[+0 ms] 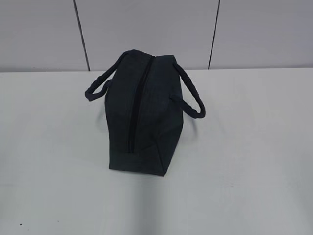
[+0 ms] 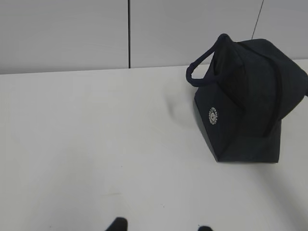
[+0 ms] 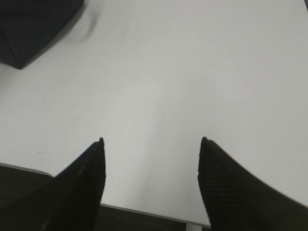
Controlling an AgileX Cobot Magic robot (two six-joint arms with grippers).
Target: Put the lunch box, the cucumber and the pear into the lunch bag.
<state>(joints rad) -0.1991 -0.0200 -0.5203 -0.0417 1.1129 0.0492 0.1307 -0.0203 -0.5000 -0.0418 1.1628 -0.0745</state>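
The dark navy lunch bag [image 1: 144, 112] stands on the white table with its top zipper [image 1: 138, 103] shut and a loop handle hanging off each side. It also shows in the left wrist view [image 2: 250, 103] at the right, with a small round white logo, and as a corner in the right wrist view [image 3: 31, 26]. The lunch box, cucumber and pear are out of view. My left gripper [image 2: 161, 226] is open and empty, far left of the bag. My right gripper [image 3: 151, 142] is open and empty above the table's near edge. Neither gripper shows in the exterior view.
The white table [image 1: 244, 161] runs back to a grey panelled wall [image 1: 146, 29]. Its front edge [image 3: 144, 210] shows under my right gripper.
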